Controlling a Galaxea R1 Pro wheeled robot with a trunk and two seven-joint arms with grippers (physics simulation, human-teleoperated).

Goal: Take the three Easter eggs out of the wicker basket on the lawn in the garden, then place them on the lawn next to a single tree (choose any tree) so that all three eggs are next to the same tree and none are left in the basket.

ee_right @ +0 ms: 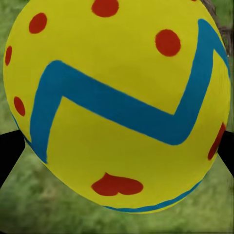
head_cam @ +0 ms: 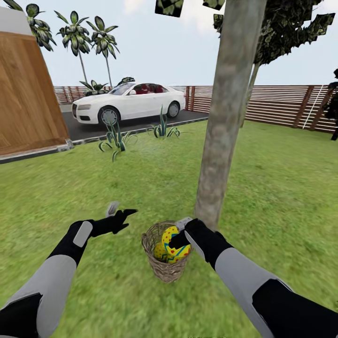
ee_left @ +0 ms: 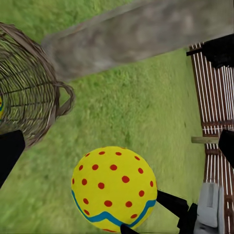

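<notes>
A wide lawn [head_cam: 281, 188] of mottled green grass runs back to a slatted wooden fence [head_cam: 281, 105] under a pale sky. A dark driveway carries a white car [head_cam: 129, 102], with a timber wall [head_cam: 26, 108] beside it, palms [head_cam: 89, 35] behind, and spiky plants [head_cam: 115, 138] on the grass edge.

A thick, straight tree [head_cam: 225, 117] with a mottled grey-brown trunk rises from the lawn; its base stands just behind the wicker basket [head_cam: 164, 270], a small round bucket of open-woven brown twigs with a loop handle at the rim.

The right gripper [head_cam: 180, 239] hangs at the basket's mouth, clamped on a yellow Easter egg [head_cam: 174, 246] banded with blue zigzag and dotted red; the right wrist view shows it pressed between the dark fingers [ee_right: 7, 156]. More yellow shows lower inside the basket.

The left gripper [head_cam: 123, 215] hovers over bare grass to the basket's left, its fingers spread apart and holding nothing.
</notes>
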